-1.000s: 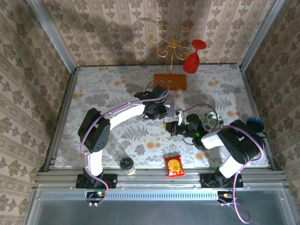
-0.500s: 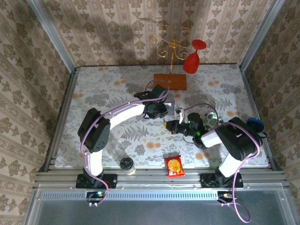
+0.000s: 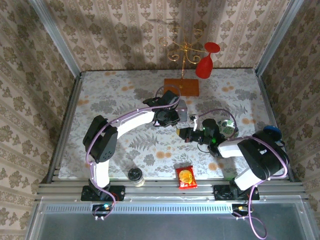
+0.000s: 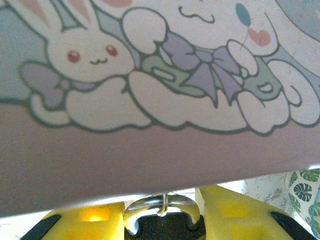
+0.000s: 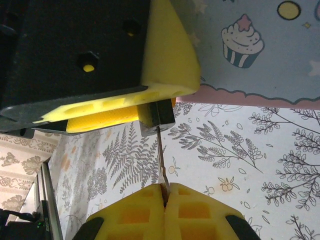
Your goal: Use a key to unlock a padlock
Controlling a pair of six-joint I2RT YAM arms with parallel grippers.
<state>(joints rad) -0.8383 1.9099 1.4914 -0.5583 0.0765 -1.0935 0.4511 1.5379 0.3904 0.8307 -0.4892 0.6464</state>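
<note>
I logged the right tool (image 5: 164, 197) pinched tight on a thin metal key (image 5: 161, 155), blade tip meeting the small, near-black, blocky metal padlock (image 5: 156, 114). The left tool (image 4: 161, 222) clamped that padlock just beside a pale rectangular cartoon-printed tin (image 4: 150, 150), over the fern-patterned counter (image 5: 240, 150).

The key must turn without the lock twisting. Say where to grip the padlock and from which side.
Clamp the padlock by its dark body, coming from the left as the left gripper does: the shackle is free and the keyhole face lies open to the key in the right gripper.
</note>
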